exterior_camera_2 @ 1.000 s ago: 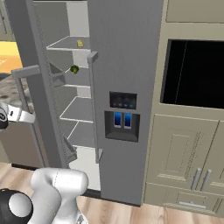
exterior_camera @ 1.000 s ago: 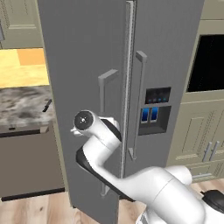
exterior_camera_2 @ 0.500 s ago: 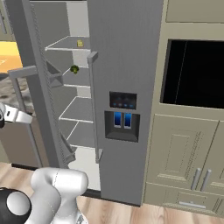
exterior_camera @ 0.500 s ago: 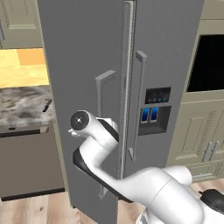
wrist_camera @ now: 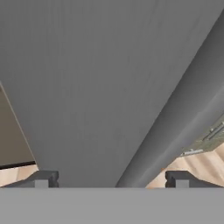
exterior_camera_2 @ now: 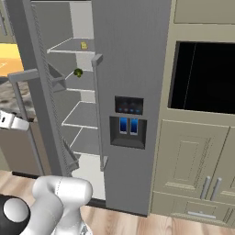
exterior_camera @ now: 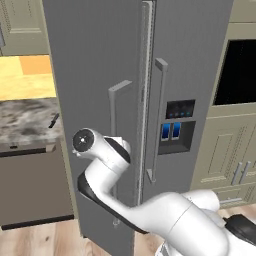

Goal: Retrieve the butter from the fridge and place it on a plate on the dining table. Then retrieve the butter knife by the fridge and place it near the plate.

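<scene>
Up on the top shelf [exterior_camera_2: 75,45] inside the fridge [exterior_camera_2: 131,69] sits the butter [exterior_camera_2: 84,45], a small yellow stick. One shelf lower lies a small round green thing [exterior_camera_2: 78,72]. The fridge's left door [exterior_camera: 95,100] stands swung open, its bar handle [wrist_camera: 179,127] running between the spread fingertips [wrist_camera: 41,178] of the tool [wrist_camera: 111,179], which pinches nothing. Beside the fridge, on the marbled tabletop [exterior_camera: 22,122], lies the slim dark butter knife [exterior_camera: 53,121]. To the right of the fridge stand olive-green cabinets [exterior_camera_2: 197,160] with a black oven window [exterior_camera_2: 204,78].
</scene>
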Controlling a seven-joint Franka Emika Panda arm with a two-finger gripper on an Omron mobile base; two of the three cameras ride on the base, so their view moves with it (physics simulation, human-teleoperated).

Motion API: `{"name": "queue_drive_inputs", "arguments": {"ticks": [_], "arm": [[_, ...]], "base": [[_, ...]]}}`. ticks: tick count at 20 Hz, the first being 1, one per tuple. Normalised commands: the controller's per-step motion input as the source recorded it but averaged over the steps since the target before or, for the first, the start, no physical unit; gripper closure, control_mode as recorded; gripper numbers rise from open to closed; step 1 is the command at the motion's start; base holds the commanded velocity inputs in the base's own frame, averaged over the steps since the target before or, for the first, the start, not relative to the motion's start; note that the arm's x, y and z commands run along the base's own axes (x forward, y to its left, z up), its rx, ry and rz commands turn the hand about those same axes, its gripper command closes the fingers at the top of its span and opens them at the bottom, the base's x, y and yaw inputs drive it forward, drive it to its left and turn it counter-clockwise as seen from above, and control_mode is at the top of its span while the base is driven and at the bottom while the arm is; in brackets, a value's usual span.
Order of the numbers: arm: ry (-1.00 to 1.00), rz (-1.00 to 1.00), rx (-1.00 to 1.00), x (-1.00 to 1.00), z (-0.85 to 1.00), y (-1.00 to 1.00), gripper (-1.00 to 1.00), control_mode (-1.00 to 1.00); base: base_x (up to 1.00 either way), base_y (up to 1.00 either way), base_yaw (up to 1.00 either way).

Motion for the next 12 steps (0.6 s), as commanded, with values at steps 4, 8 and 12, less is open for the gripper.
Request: {"name": "queue_drive_inputs", "arguments": {"ticks": [4,8,12], "arm": [[-0.07,-0.01,0.02,-0.89,0.14,-0.19,-1.00,-1.00],[-0.04,0.06,0.22,-0.82,0.09,-0.77,-1.00,-1.00],[0.00,0.11,0.48,-0.26,0.26,-1.00,-1.00,-1.00]], "base": [[0.00,0.00,0.00],[0.00,0.00,0.00],[0.00,0.00,0.00]]}}
